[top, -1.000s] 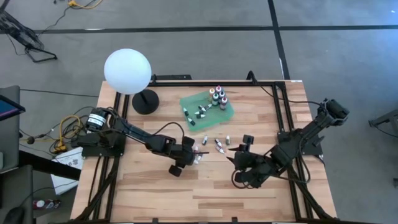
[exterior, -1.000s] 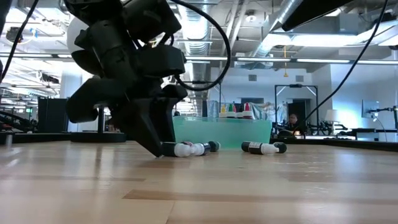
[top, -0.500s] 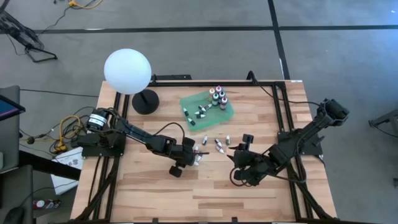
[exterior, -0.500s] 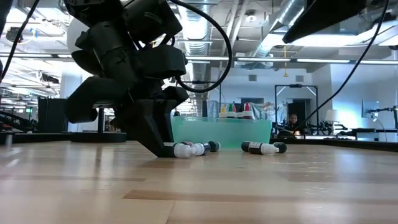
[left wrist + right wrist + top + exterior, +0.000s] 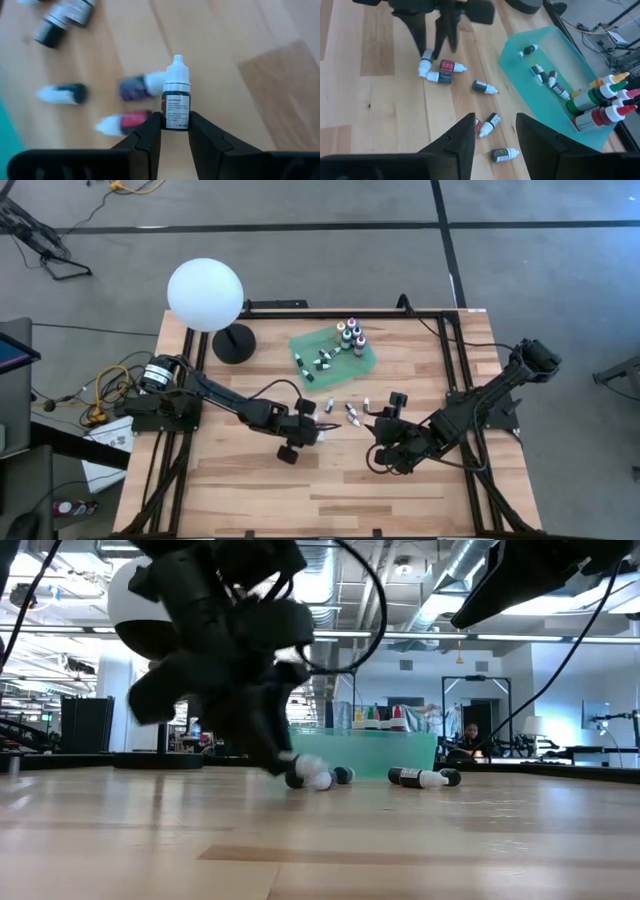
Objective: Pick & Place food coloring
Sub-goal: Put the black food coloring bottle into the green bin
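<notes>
Left wrist view: a tiny white-capped dropper bottle (image 5: 175, 102) is being pinched across its labelled body by the left gripper (image 5: 174, 131), jaws closed on it just above the table (image 5: 260, 45). It is being judged light, rigid and slick-sided; the straight body looks the best place to be gripped, since the tapered cap would likely be squeezed out. Two more droppers, one purple (image 5: 140, 86) and one red (image 5: 124, 121), are lying just beside it and could be nudged as it is lifted. In the high view the green tray (image 5: 366, 358) is seen beyond them, with taller bottles (image 5: 350, 335) standing at its far end. The right gripper (image 5: 494, 131) is being held nearby over further loose droppers (image 5: 490, 124), jaws apart with nothing between them.
</notes>
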